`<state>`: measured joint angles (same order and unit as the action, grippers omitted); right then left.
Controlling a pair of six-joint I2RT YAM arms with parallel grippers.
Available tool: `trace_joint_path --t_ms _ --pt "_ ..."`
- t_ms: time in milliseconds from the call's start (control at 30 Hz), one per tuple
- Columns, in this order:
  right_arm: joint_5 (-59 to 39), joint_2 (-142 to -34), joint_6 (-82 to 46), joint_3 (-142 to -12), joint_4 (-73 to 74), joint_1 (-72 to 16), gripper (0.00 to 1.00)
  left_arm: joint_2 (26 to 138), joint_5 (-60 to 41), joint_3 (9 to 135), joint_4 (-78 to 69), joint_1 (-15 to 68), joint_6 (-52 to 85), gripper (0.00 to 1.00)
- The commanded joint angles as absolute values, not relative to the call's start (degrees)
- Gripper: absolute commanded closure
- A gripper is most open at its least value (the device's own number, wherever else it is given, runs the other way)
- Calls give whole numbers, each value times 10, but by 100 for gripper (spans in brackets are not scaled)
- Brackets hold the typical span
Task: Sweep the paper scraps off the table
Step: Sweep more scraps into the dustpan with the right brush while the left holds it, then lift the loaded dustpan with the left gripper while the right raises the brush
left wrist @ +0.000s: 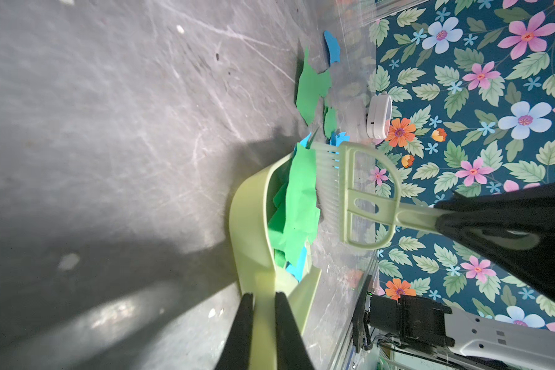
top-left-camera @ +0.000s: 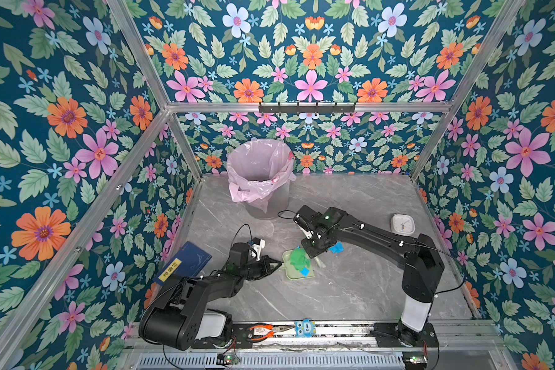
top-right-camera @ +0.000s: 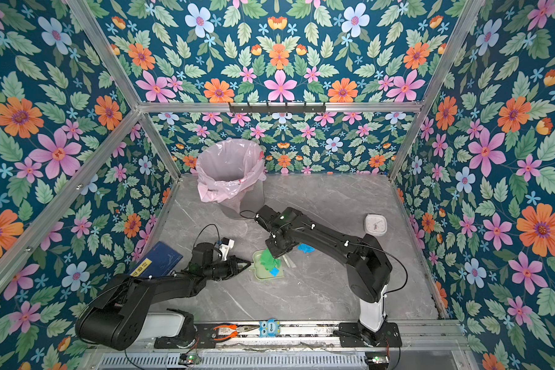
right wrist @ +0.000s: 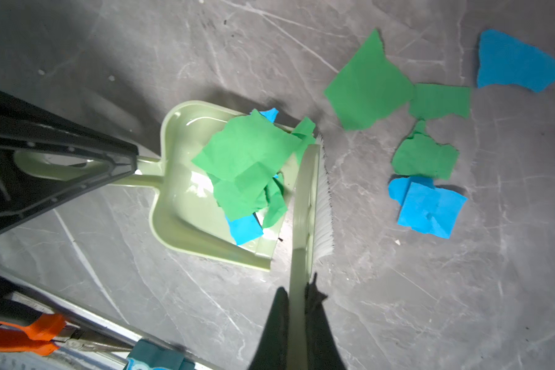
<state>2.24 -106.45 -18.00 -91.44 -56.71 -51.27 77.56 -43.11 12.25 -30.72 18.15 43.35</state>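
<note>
Left gripper (left wrist: 263, 296) clamps the dustpan (right wrist: 173, 205) by its handle, mouth facing right. Paper scraps (right wrist: 247, 150) heap inside; the brush (right wrist: 305, 198), pinched by the right gripper (right wrist: 298, 288), lies near-to-far along its lip. More scraps lie just right, on open counter (top-left-camera: 350, 288) well off the edges.

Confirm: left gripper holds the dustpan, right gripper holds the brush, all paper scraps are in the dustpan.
Not all: the right wrist view shows several paper scraps on the table beyond the brush, outside the dustpan. The rest holds.
</note>
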Motion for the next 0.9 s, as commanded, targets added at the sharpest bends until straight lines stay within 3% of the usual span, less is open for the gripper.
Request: trace_joint_path --t_ms 0,400,867 --pt "1 -1072 -176 -924 -564 -523 100 783 -415 125 -297 181 432 100" --pt "29 -1041 -179 -940 -588 -531 100 791 -432 129 -344 181 455 100" --pt "58 -972 -197 -947 -607 -519 100 845 -495 129 -539 180 546 100"
